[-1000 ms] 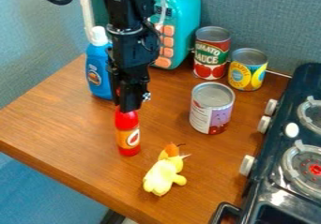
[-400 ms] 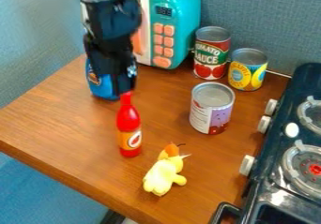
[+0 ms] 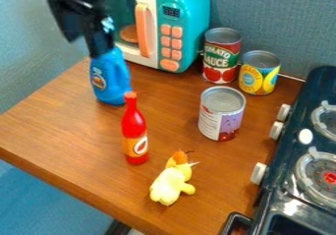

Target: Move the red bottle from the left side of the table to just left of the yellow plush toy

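Black gripper [image 3: 100, 51] hangs at the upper left of your camera view, over the cap end of the blue bottle [image 3: 111, 80]. You cannot tell from here whether it stands wide or narrow, nor whether it touches that bottle (the cap is hidden behind it).

Red bottle [image 3: 134, 126], orange label: upright on the wooden table [image 3: 66, 126], below and slightly right of the gripper tip as you look, well apart from it. Blue bottle also upright, much nearer the tip.

Just right of the tip, behind: teal toy microwave [image 3: 190, 15], white front, orange buttons. Farther right, three upright cans: red-and-green one [image 3: 221, 57], yellow-and-blue one [image 3: 259, 75] beside it, purple-and-white one [image 3: 221, 117] nearer you. Yellow plush toy [image 3: 171, 185] lies below the gripper and to its right, past the red bottle (orange tuft on its head). Dark stove [image 3: 314, 90], farthest right of the tip, at your view's edge.
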### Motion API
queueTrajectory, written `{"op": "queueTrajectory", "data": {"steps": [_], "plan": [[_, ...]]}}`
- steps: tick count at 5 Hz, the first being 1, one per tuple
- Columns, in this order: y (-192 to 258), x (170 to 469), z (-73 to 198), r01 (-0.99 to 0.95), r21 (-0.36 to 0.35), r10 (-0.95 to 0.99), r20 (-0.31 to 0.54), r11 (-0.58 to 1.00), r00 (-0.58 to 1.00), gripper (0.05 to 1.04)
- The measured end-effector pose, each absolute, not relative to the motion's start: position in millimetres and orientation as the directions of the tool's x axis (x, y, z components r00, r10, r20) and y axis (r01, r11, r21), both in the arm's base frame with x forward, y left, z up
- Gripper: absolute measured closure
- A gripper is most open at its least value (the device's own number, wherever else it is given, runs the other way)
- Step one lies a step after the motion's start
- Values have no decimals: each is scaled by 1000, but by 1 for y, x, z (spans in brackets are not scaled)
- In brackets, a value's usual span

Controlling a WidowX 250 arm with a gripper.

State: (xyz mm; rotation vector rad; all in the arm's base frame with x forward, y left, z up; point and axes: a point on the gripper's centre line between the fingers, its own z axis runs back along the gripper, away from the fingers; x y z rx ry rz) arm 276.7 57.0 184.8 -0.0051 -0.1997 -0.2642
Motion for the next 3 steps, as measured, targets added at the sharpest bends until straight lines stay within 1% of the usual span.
{"op": "queueTrajectory", "data": {"steps": [1,2,3], "plan": [[93,297,190,153,-9,-148,203,988,968,83],[111,321,194,121,-27,-113,206,992,972,83],[121,333,192,61,-17,-58,164,998,985,83]]}}
